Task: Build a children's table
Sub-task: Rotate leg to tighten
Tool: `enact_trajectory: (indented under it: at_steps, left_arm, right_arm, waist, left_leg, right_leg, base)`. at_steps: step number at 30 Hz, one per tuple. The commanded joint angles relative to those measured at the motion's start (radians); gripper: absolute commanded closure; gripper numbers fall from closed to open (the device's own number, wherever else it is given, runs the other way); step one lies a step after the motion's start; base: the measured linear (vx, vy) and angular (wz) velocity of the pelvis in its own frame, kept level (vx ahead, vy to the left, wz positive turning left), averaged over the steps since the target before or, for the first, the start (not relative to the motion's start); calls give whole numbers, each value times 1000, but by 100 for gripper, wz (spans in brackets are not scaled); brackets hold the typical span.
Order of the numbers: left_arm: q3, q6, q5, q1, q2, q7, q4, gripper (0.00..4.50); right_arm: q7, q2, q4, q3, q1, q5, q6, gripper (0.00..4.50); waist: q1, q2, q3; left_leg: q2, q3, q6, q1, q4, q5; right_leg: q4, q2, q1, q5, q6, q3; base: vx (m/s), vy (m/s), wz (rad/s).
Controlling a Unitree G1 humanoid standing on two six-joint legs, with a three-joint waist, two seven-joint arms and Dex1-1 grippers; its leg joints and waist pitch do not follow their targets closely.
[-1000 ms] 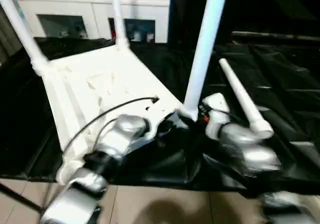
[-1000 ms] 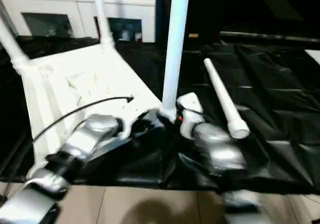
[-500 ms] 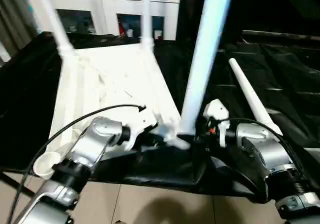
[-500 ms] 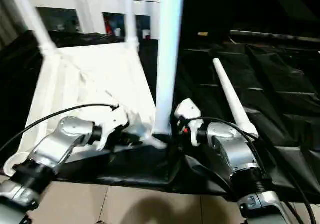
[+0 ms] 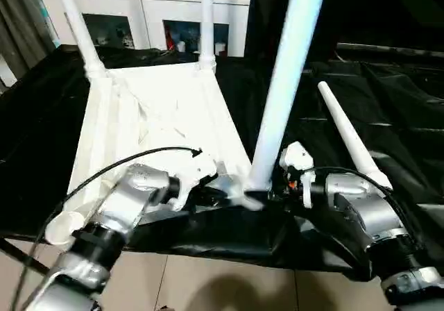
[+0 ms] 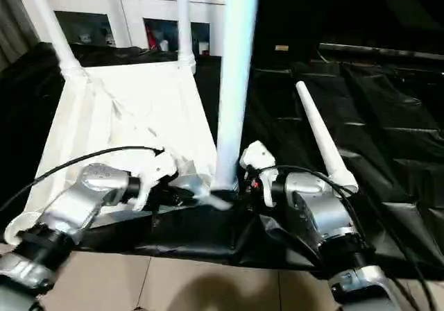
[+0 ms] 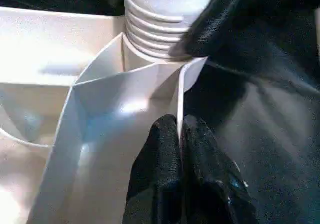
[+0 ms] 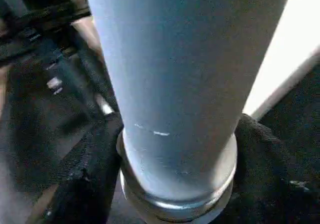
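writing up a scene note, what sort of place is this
Probably an indoor lab or workshop room: a work table draped in black sheeting, a white cabinet with glass doors behind it, and a tiled floor below.

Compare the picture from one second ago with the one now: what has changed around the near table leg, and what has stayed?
The head camera has shifted, so the whole scene sits differently. The right gripper still straddles the base of the near leg; the left gripper still pinches the tabletop rim beside it. Two far legs stay upright; the loose leg still lies on the black cloth.
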Motion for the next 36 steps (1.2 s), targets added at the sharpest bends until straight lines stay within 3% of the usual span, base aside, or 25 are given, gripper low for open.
enact_trajectory:
  at_steps: [1, 3, 6, 9, 14, 16, 17, 22, 28, 32, 36]
  left_arm:
    - [39, -6, 2, -41, -53, 112, 47, 450]
    - [54, -6, 17, -66, -85, 193, 97, 450]
    - [88, 10, 37, -117, -149, 350, 186, 450]
    - [97, -3, 54, -158, -192, 446, 254, 450]
    - [80, -55, 71, -190, -220, 461, 303, 450]
    - [72, -73, 77, -189, -218, 450, 306, 450]
    - [65, -84, 77, -182, -212, 424, 306, 450]
    - [20, -134, 71, -140, -166, 299, 261, 450]
    - [-8, -143, 58, -87, -97, 163, 186, 450]
    - [-39, -130, -11, -12, -3, -62, 44, 450]
    - [-42, -94, -29, 16, 35, -121, -13, 450]
  right_arm:
    - [-169, 40, 78, -29, -3, -28, 18, 169]
    - [-276, 80, 100, -52, -8, -36, 25, 170]
    - [-475, 158, 134, -93, -25, -46, 39, 172]
    - [-599, 229, 170, -119, -46, -50, 46, 173]
    - [-601, 270, 162, -79, -52, -78, -18, 173]
    - [-580, 269, 159, -81, -52, -70, -29, 117]
    - [-553, 264, 152, -90, -55, -54, -42, 103]
    - [-408, 184, 110, -52, -50, -64, -72, 59]
    - [-221, 78, 63, -33, -34, -44, -81, 59]
    - [-92, 12, 36, -27, -30, -23, -86, 59]
    - [10, -17, 25, -3, -23, -12, -83, 59]
  waist:
    - [-6, -7, -63]
    - [-11, -7, -61]
    - [-20, -4, -60]
    - [-23, -2, -62]
    - [-21, -3, -66]
    - [-20, -3, -65]
    - [-20, 0, -64]
    - [-17, -4, -64]
    - [-18, -1, -63]
    - [-19, 4, -70]
    - [-20, 7, -69]
  left_leg:
    - [3, 4, 29, 7, -56, -180]
    - [1, 3, 7, 11, -59, -216]
    - [-1, 3, -4, 12, -60, -225]
    - [-1, -1, -4, 9, -62, -232]
    - [-1, 0, 14, 6, -60, -202]
    - [0, 0, 22, 5, -60, -199]
    - [0, 1, 25, 7, -61, -207]
    - [-1, 1, 41, 3, -59, -211]
    - [5, 1, 51, 5, -59, -204]
    - [10, -1, 57, 5, -59, -176]
    - [10, 3, 71, 6, -57, -163]
  right_leg:
    - [-76, -52, 58, -107, -226, 41]
    - [-87, -54, 54, -217, -192, 40]
    - [-97, -52, 48, -271, -170, 42]
    - [-95, -51, 46, -264, -165, 40]
    - [-91, -51, 51, -184, -176, 41]
    - [-91, -52, 52, -167, -180, 41]
    - [-92, -51, 51, -168, -185, 40]
    - [-94, -53, 55, -176, -183, 40]
    - [-89, -52, 52, -160, -206, 40]
    - [-72, -52, 56, -56, -245, 40]
    - [-68, -49, 55, 3, -269, 39]
  base:
    - [0, 0, 0]
    - [0, 0, 0]
    - [0, 0, 0]
    - [0, 0, 0]
    - [0, 0, 0]
    - [0, 0, 0]
    - [0, 0, 0]
    - [0, 0, 0]
    - [0, 0, 0]
    - [0, 0, 0]
    - [0, 0, 0]
